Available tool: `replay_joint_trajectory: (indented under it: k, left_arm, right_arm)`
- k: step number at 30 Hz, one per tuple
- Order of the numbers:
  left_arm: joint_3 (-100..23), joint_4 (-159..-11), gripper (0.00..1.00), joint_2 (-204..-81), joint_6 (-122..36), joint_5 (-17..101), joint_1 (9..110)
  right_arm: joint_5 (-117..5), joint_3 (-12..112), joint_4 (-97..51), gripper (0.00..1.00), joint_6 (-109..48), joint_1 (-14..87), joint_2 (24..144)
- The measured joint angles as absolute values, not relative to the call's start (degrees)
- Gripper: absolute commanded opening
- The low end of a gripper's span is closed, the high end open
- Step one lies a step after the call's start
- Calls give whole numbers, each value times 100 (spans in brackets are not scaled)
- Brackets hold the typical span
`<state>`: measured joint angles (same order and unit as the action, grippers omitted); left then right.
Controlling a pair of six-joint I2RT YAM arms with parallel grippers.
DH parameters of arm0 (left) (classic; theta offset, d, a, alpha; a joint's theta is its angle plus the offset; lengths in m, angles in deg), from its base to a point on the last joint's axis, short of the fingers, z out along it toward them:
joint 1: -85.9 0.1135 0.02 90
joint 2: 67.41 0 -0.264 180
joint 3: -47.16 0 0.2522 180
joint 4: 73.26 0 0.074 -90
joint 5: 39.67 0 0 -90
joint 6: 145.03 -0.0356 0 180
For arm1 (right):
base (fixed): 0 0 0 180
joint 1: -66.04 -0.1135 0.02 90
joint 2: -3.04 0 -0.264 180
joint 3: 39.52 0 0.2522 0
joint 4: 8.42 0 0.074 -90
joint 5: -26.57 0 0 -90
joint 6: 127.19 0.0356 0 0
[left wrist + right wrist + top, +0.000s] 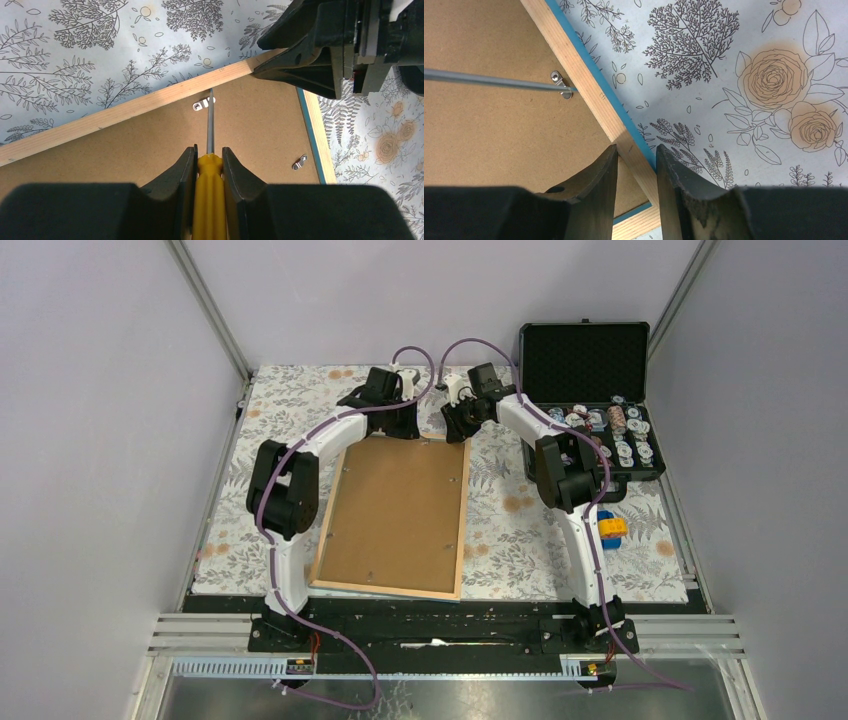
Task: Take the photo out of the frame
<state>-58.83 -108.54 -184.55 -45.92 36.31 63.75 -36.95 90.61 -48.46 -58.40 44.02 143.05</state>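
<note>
My left gripper (pixel 209 150): jaws clamped on yellow handle of screwdriver (pixel 209 200). Shaft tip on metal clip (pixel 204 103) by far rim. My right gripper (pixel 636 150): jaws closed across wood rim at far right corner of frame (pixel 395 505). Frame face down on floral cloth (pixel 500 490), brown backing up, between my arms. Second clip (pixel 299 162) near right rim. Photo hidden under backing. Black case (pixel 585 360) open, far right.
</note>
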Motion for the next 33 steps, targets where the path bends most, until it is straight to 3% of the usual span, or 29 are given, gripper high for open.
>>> replay_joint_trajectory:
  k: [33]
  left_arm:
    - [-5393, -10909, 0, -18013, -5458, 3922, 6364]
  right_arm:
    - [-3645, 9061, -4820, 0, -5792, 4391, 14313]
